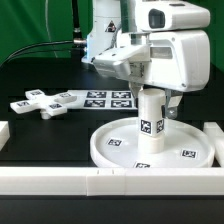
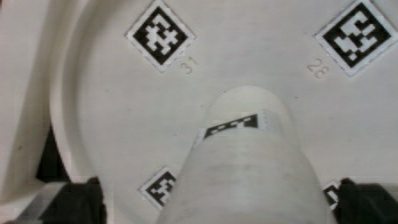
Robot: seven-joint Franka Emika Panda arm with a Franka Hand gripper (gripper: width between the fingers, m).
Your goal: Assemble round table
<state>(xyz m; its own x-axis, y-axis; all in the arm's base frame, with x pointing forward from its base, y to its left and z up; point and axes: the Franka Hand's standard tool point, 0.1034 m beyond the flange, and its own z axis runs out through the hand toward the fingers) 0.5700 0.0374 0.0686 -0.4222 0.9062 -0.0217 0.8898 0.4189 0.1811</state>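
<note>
Post (image 1: 150, 122) upright on disc (image 1: 108, 150); cross piece (image 1: 45, 102) loose at exterior view's left, unfitted; claw (image 1: 152, 96) wide astride post.

Robotics lab — marker board (image 1: 110, 98), black table (image 1: 40, 128).

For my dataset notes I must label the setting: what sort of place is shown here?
Most likely a robotics lab workbench: a black table fenced by white rails, a marker board, and tagged white furniture parts such as the round disc with its post.
</note>
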